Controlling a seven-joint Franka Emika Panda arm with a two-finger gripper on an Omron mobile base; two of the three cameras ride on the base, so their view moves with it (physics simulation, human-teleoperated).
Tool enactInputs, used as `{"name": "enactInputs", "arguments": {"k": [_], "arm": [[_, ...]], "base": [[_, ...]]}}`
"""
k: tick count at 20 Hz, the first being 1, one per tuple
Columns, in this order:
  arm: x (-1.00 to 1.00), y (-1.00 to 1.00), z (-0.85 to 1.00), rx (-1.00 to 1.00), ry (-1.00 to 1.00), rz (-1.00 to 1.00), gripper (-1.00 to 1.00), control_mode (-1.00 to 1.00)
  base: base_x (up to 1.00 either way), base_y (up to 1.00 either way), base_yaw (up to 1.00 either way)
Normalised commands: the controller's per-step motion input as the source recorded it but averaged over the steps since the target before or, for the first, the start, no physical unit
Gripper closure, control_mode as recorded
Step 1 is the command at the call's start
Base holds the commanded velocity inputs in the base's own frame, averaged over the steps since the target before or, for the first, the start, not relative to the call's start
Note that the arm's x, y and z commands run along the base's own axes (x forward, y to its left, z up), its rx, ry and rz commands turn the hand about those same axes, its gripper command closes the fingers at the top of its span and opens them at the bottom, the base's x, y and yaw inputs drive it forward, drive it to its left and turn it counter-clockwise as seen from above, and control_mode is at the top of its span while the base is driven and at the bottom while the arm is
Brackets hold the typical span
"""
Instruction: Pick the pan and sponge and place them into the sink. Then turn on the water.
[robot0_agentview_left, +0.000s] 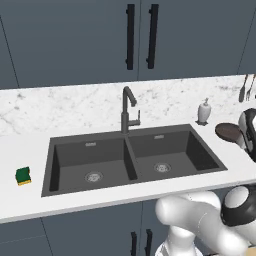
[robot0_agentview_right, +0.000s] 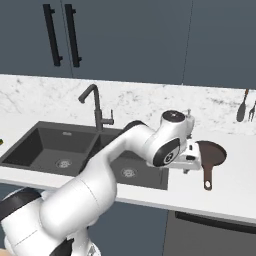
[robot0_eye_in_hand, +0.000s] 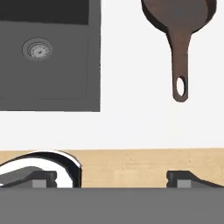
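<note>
The pan (robot0_agentview_right: 211, 151) is a round reddish-brown frying pan on the white counter right of the sink (robot0_agentview_right: 45, 131), with its thin handle (robot0_agentview_right: 207, 176) pointing to the counter's front edge. In the hand view the pan (robot0_eye_in_hand: 178, 13) lies at the top right and the right basin's drain (robot0_eye_in_hand: 37, 49) at the upper left. My gripper (robot0_agentview_right: 189, 168) hangs open and empty above the counter, just left of the pan's handle, fingers (robot0_eye_in_hand: 181, 178) spread wide. The sponge (robot0_agentview_left: 23, 175), green over yellow, lies on the counter left of the sink (robot0_agentview_left: 50, 165). No water runs from the faucet (robot0_agentview_left: 127, 106).
A white soap dispenser (robot0_agentview_left: 203, 111) stands behind the sink's right corner, close to the pan (robot0_agentview_left: 229, 131). Utensils (robot0_agentview_right: 244, 109) hang on the marble backsplash at far right. Dark cabinets with black handles (robot0_agentview_left: 141, 36) hang above. The counter's front edge runs below the gripper.
</note>
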Motion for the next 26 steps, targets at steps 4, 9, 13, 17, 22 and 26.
{"name": "enactInputs", "arguments": {"k": [4,9,13,17,22,26], "arm": [[0.18,-0.36,-0.13,0.00,-0.07,0.01,-1.00,-1.00],[0.31,-0.23,-0.19,0.00,-0.05,0.00,-1.00,-1.00],[0.18,-0.28,-0.07,0.00,0.00,0.00,-1.00,-1.00],[0.17,-0.30,-0.20,0.00,-0.01,0.00,-1.00,-1.00],[0.24,-0.15,-0.24,0.00,0.00,0.00,-1.00,-1.00],[0.27,-0.10,-0.18,0.00,0.00,0.00,-1.00,-1.00]], "base": [[0.00,0.00,0.00],[0.00,0.00,0.00],[0.00,0.00,0.00],[0.00,0.00,0.00],[0.00,0.00,0.00],[0.00,0.00,0.00]]}}
